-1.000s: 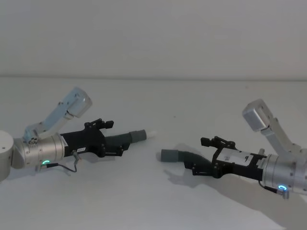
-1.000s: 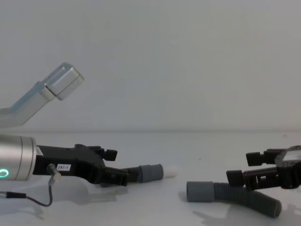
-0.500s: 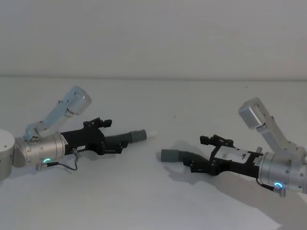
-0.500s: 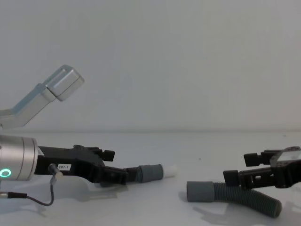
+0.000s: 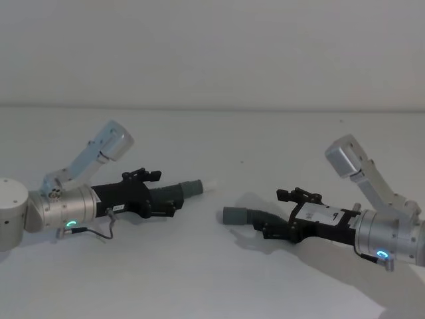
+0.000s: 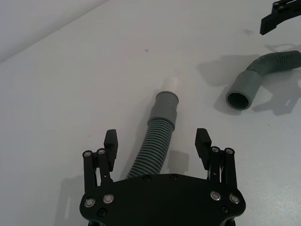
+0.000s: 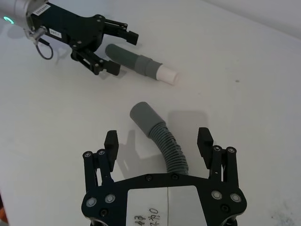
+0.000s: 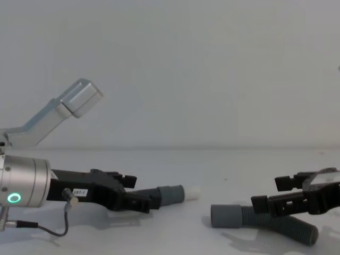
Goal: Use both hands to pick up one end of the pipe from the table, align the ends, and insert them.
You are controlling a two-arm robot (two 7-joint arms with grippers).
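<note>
The short pipe (image 5: 192,188) was laid left of centre, tip pointed right at the curved pipe (image 5: 236,216) across bare surface (image 5: 212,279). Open fingers of the left gripper (image 5: 166,193) and right gripper (image 5: 273,214) were set around them.

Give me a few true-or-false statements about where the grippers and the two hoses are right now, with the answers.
1. The left gripper and the right gripper are both open. True.
2. The short hose and the curved hose are already joined. False: their collars lie apart on the table.
3. The short hose ends in a white tip. True.
4. The right gripper straddles the short hose. False: it straddles the curved hose, and the left gripper straddles the short one.
</note>
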